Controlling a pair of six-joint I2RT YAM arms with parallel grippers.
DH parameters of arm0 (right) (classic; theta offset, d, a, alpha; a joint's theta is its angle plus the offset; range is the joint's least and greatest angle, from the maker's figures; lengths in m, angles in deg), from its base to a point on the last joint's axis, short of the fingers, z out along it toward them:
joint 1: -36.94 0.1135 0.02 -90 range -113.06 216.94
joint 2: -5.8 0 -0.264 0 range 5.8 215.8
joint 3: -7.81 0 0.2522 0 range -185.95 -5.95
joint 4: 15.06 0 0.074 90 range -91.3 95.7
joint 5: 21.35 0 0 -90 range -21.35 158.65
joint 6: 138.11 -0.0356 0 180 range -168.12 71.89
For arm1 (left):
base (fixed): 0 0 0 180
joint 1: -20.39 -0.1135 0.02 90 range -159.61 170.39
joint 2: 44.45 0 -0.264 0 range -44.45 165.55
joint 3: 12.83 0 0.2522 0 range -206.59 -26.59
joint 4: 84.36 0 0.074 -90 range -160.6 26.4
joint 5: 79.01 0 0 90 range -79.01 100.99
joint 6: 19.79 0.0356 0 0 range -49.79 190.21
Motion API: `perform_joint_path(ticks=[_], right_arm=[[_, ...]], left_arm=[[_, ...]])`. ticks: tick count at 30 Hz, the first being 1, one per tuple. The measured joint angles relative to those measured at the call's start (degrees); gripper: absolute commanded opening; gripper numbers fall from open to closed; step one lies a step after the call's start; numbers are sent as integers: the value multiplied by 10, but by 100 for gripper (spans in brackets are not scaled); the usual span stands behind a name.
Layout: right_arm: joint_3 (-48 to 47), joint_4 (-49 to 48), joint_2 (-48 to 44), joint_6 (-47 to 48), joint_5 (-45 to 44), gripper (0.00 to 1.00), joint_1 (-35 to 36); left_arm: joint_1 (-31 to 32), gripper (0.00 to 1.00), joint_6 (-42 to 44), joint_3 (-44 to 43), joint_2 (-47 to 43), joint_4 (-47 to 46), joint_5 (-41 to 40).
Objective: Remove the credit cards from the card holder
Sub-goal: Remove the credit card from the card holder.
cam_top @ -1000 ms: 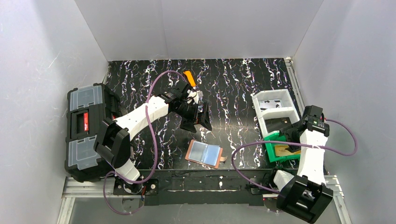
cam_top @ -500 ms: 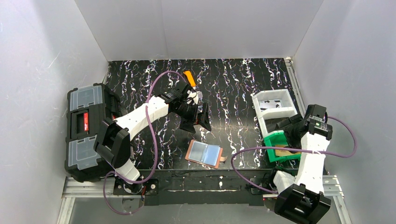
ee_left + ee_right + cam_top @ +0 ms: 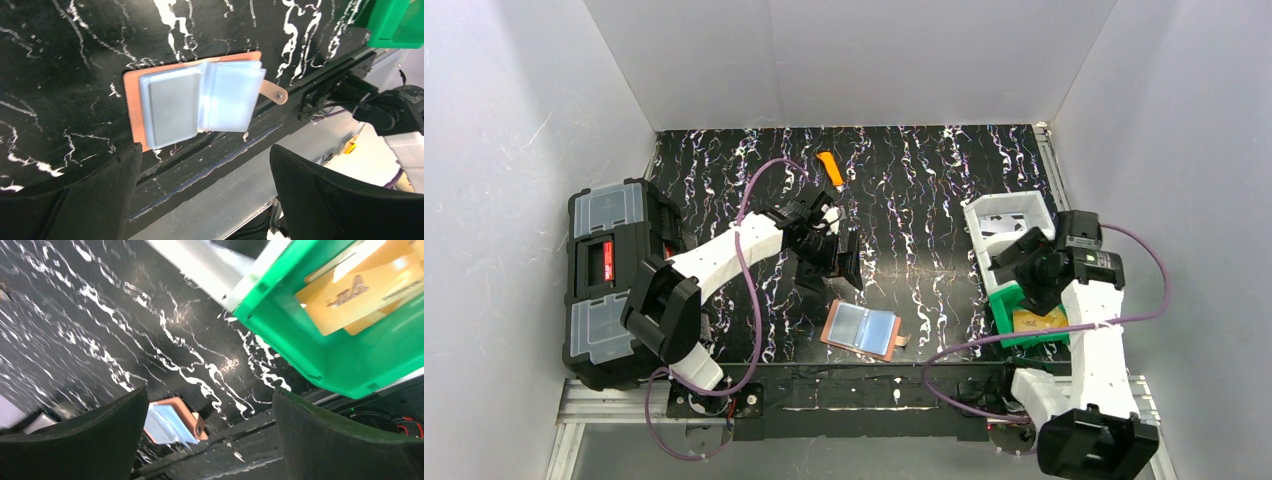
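The brown card holder [image 3: 862,328] lies open near the table's front edge, its clear sleeves fanned and its tab to the right. A pale blue-grey card [image 3: 172,107] sits in its left sleeve. An orange-tan card [image 3: 360,295] lies inside the green bin [image 3: 1007,300]. My left gripper [image 3: 832,268] hovers open just behind the card holder [image 3: 131,105], holding nothing. Open and empty too, my right gripper [image 3: 1024,262] hangs over the green bin's far left corner. The right wrist view shows the card holder [image 3: 172,422] low between the fingers.
A white bin [image 3: 1014,215] stands behind the green bin [image 3: 280,315]. A big black toolbox [image 3: 609,280] fills the left edge. An orange-and-black utility knife [image 3: 829,168] lies at the back centre. The metal rail runs along the near edge.
My right gripper has opened wider and swung up and left over the green bin, where the orange-tan card lies. My left gripper has shifted slightly nearer the card holder.
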Motion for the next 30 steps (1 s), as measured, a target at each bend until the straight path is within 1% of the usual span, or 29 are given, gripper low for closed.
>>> perform_joint_path(ticks=[5,11,16,22,27,28,30], right_arm=[[-5,-25,34,-44,-24,100,152],[-5,-63,79,-111,-62,100,339],[-33,-89,149,-163,-93,100,480],[-91,-113,238,-207,-133,100,605],[-138,-129,313,-228,-147,100,666],[-145,-132,326,-232,-149,96,674],[-155,-138,351,-238,-150,92,687]], left_arm=[[-13,100,0,23,-17,7,-26],[-62,100,0,64,-40,13,-48],[-94,100,2,83,-43,22,-64],[-118,99,0,83,-50,24,-71],[-139,100,-5,83,-61,24,-71],[-142,100,-5,83,-62,24,-71],[-148,100,-5,83,-62,24,-71]])
